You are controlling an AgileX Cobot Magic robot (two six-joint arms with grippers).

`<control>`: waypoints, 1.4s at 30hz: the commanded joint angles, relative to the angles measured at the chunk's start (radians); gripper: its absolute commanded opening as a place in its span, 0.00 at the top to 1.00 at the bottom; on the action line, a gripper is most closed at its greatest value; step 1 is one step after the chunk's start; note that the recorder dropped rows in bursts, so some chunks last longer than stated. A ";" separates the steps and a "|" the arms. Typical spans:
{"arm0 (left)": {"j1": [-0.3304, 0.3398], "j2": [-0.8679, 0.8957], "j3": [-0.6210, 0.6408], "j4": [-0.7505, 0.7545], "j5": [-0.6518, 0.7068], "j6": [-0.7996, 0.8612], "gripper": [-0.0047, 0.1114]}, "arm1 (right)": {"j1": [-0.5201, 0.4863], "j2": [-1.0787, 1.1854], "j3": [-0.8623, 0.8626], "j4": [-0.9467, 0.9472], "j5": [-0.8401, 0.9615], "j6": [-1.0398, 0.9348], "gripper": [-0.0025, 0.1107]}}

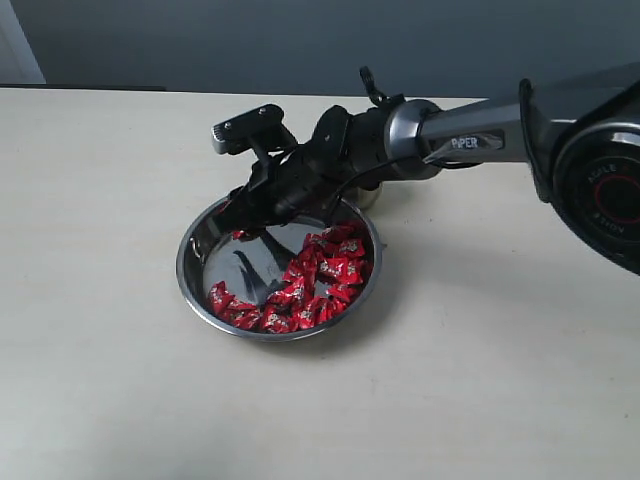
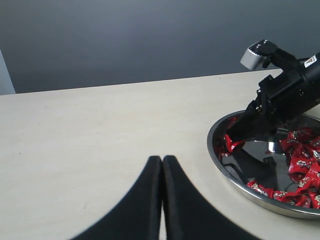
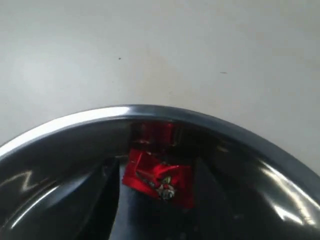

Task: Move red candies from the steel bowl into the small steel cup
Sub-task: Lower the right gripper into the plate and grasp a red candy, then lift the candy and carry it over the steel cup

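The steel bowl (image 1: pixel 190 285) sits mid-table with many red candies (image 1: pixel 320 285) piled in its right and front parts. My right gripper (image 1: pixel 240 225) reaches across into the bowl's back left, by the wall. It is part open around one red candy (image 3: pixel 155 172), which shows between the dark fingers just below the bowl's rim (image 3: pixel 125 112). The left wrist view shows the same gripper (image 2: pixel 239 135) with the candy (image 2: pixel 232 142) at its tip. Only a sliver of the small steel cup (image 1: pixel 368 196) shows behind the bowl, under the right arm. My left gripper (image 2: pixel 162 160) is shut and holds nothing, over bare table left of the bowl (image 2: pixel 220 165).
The right arm (image 1: pixel 470 140) stretches from the right edge over the bowl's back rim. The beige table (image 1: pixel 100 350) ends at a grey wall at the back.
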 commanded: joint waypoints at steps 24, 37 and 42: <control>-0.007 -0.005 0.001 0.001 -0.006 -0.002 0.96 | -0.013 -0.167 -0.004 -0.098 0.079 0.006 0.98; -0.007 -0.005 0.001 0.001 -0.006 -0.002 0.96 | -0.249 -0.318 -0.004 -0.164 0.269 0.141 0.98; -0.007 -0.005 0.001 0.001 -0.006 -0.002 0.96 | -0.293 -0.288 -0.003 -0.202 0.341 0.147 0.98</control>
